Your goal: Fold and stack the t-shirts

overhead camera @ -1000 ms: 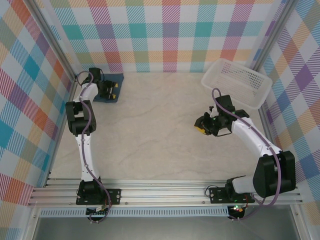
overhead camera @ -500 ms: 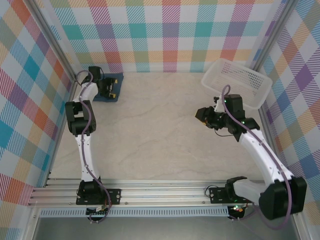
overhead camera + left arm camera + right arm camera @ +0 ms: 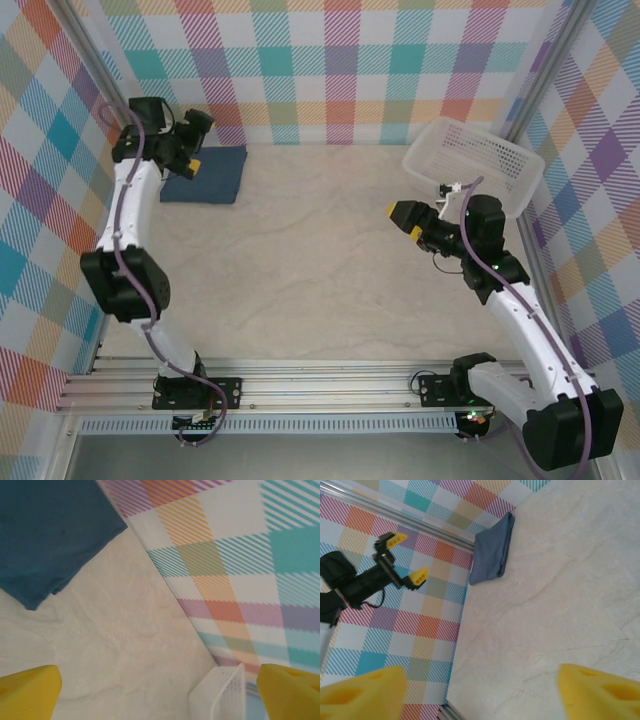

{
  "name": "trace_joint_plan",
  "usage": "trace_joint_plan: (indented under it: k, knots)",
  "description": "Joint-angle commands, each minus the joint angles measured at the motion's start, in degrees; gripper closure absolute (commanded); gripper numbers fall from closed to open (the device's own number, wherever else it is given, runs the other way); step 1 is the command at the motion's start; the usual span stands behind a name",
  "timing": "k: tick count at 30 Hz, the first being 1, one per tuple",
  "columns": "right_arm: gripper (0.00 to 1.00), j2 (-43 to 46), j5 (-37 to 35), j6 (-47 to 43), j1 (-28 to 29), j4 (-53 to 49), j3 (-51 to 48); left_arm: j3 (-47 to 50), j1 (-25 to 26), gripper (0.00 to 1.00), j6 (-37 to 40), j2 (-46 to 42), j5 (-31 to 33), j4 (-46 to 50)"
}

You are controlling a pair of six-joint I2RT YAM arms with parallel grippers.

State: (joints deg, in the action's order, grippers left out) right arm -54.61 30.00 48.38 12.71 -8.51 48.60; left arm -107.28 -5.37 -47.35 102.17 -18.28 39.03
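A dark denim-blue t-shirt (image 3: 207, 176) lies folded in the table's far left corner; it is also in the left wrist view (image 3: 45, 535) and the right wrist view (image 3: 492, 550). My left gripper (image 3: 189, 146) hangs open above and just left of the t-shirt, not touching it, with nothing between its yellow fingertips (image 3: 27, 692). My right gripper (image 3: 418, 207) is open and empty, raised over the table's right side next to the basket, its yellow fingertips (image 3: 600, 692) spread wide. In the right wrist view the left gripper (image 3: 406, 558) appears against the left wall.
A white mesh basket (image 3: 475, 162) stands tilted at the far right corner, and its rim (image 3: 227, 692) is also visible from the left wrist. Checked walls close in the table on three sides. An aluminium rail (image 3: 330, 385) runs along the near edge.
My left gripper has lifted off the folded t-shirt and swung up to the left wall. My right arm has risen and turned, carrying its gripper toward the basket.
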Motion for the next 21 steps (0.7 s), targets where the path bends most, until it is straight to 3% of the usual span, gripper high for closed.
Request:
trace_joint_plan:
  k: [1, 3, 6, 9, 13, 16, 19, 21]
  knots:
    - [0.0, 2.1, -0.4, -4.4, -0.5, -8.6, 5.7, 0.6, 1.1, 0.0, 16.3, -6.4, 4.6, 13.6]
    - [0.0, 2.5, -1.0, -6.2, -0.7, -13.0, 8.0, 3.1, 2.3, 0.0, 19.5, -11.7, 12.0, 16.7]
    - [0.0, 4.0, -2.5, -7.4, -0.8, -16.8, 10.2, 11.1, 2.7, 0.0, 19.9, -21.5, 19.4, 14.1]
    - [0.0, 6.0, -4.9, -8.1, -0.8, -19.4, 11.9, 17.6, 3.3, 0.0, 17.2, -29.4, 23.6, 13.4]
    - [0.0, 5.5, -10.0, -10.1, -0.8, -26.6, 16.8, 22.7, 5.3, 0.0, 18.4, -35.7, 24.1, 14.9]
    - [0.0, 5.9, -20.4, -11.7, -0.8, -33.4, 18.9, 29.1, 7.4, 0.0, 13.1, -41.8, 31.8, 14.4]
    - [0.0, 8.1, -35.3, -12.1, -0.8, -38.3, 16.9, 46.7, 8.7, 0.0, 11.5, -54.3, 33.6, 1.3]
    - [0.0, 12.5, -39.8, -18.5, -0.8, -32.9, 9.3, 58.0, 10.0, 0.0, 15.7, -62.0, 35.3, -6.8]
